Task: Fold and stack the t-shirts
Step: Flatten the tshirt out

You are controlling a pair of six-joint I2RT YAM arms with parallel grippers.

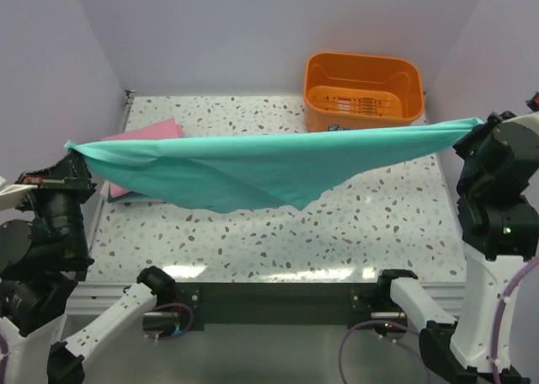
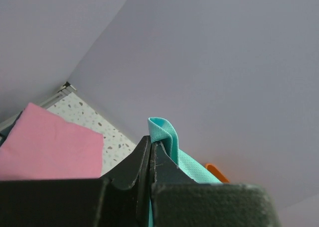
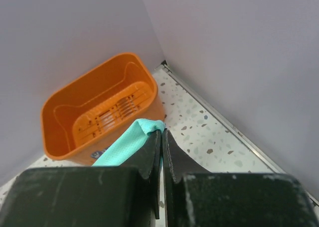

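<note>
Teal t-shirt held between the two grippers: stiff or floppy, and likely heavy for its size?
Probably floppy: the teal t-shirt sags to a point between left gripper and right gripper. Likely light, since small corner pinches hold it up.

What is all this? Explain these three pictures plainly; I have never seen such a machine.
Two robot arms are bolted at the near edge of a speckled table. The wide picture looks down from above and behind them; the other two come from a camera on each wrist. The left tool and the right tool are each shut on one end of a teal-green t-shirt, stretching it in the air above the table. A pink t-shirt lies folded at the back left, and an orange plastic basket stands at the back right.
</note>
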